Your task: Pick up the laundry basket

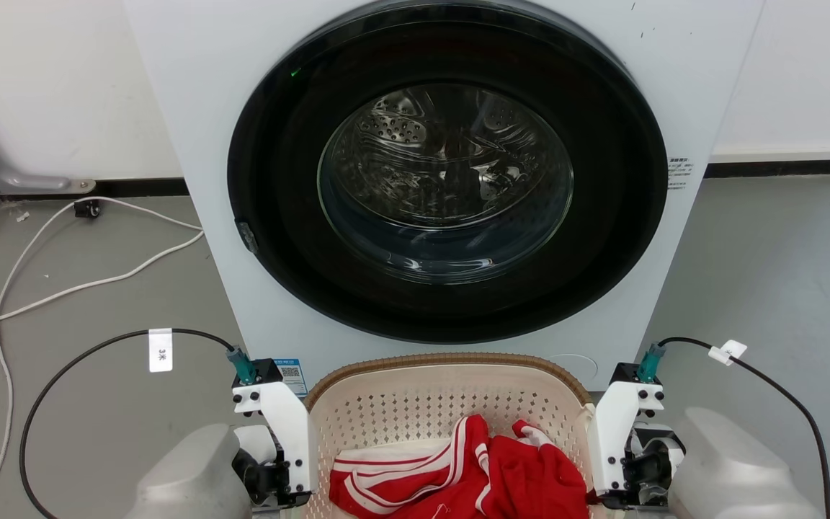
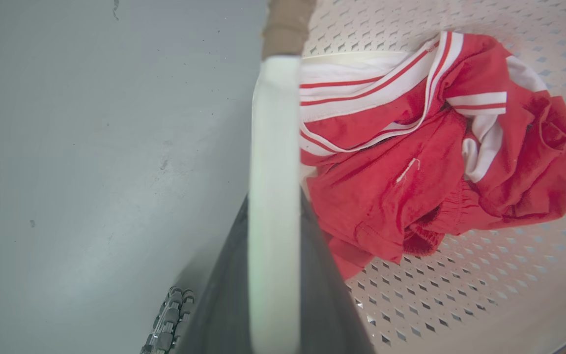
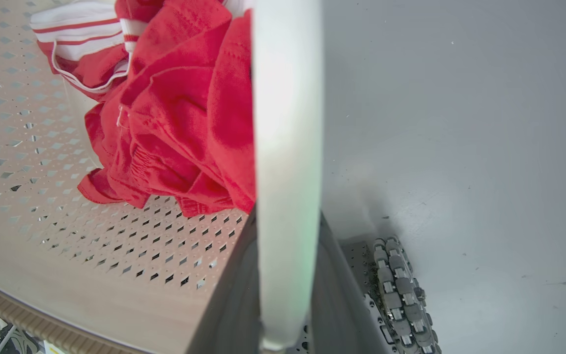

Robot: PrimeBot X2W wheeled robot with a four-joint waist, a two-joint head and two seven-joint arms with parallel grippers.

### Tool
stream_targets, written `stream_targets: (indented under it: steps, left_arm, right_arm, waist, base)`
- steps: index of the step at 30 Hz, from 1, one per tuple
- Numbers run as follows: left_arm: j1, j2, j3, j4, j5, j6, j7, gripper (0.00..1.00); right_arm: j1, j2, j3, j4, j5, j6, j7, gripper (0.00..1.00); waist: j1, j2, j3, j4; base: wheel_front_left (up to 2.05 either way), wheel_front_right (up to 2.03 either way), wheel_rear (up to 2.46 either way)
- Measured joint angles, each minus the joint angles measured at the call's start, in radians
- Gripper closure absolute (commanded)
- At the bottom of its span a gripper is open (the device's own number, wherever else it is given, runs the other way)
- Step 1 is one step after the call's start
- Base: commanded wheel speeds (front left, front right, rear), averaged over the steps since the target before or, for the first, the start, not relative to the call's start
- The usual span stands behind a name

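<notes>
Clamping laundry basket (image 1: 415, 404) handles (image 2: 273, 123), left end effector (image 2: 274, 196), right end effector (image 3: 288, 216), washer (image 1: 192, 108) close ahead

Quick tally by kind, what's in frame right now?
washer: 1
laundry basket: 1
red-and-white clothing heap: 1
grippers: 2, left gripper and right gripper, each closed on a basket handle
total: 5
</notes>
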Motion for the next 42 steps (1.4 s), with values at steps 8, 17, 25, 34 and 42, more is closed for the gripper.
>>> stream_targets:
  steps: [8, 17, 25, 34, 42]
  left_arm:
    - [0.0, 0.001, -0.008, 0.001, -0.008, 0.0, -0.002, 1.0]
    - [-0.001, 0.003, -0.017, 0.001, -0.019, 0.0, -0.01, 1.0]
    - [-0.001, 0.003, -0.025, 0.0, -0.033, 0.0, -0.019, 1.0]
    - [-0.001, 0.004, -0.035, -0.002, -0.039, 0.0, -0.027, 1.0]
    - [-0.001, 0.004, -0.042, -0.002, -0.045, 0.0, -0.035, 1.0]
  right_arm:
    - [0.002, 0.001, -0.01, 0.0, -0.003, 0.0, 0.001, 1.0]
    - [0.01, 0.002, -0.025, 0.0, -0.012, 0.0, -0.002, 1.0]
    - [0.012, 0.002, -0.037, 0.0, -0.024, 0.0, -0.005, 1.0]
    - [0.012, 0.002, -0.05, 0.0, -0.037, 0.0, -0.008, 1.0]
    - [0.016, 0.003, -0.062, -0.001, -0.048, 0.0, -0.008, 1.0]
  waist:
    - [0.0, 0.0, 0.002, -0.001]
    - [0.0, 0.0, 0.004, 0.003]
    - [0.0, 0.0, 0.006, 0.006]
    - [0.0, 0.0, 0.008, 0.006]
    - [0.0, 0.0, 0.007, 0.005]
  base:
    - [0.0, 0.0, 0.0]
    - [0.0, 0.0, 0.0]
    - [0.0, 0.0, 0.0]
    - [0.0, 0.0, 0.0]
    - [0.0, 0.0, 0.0]
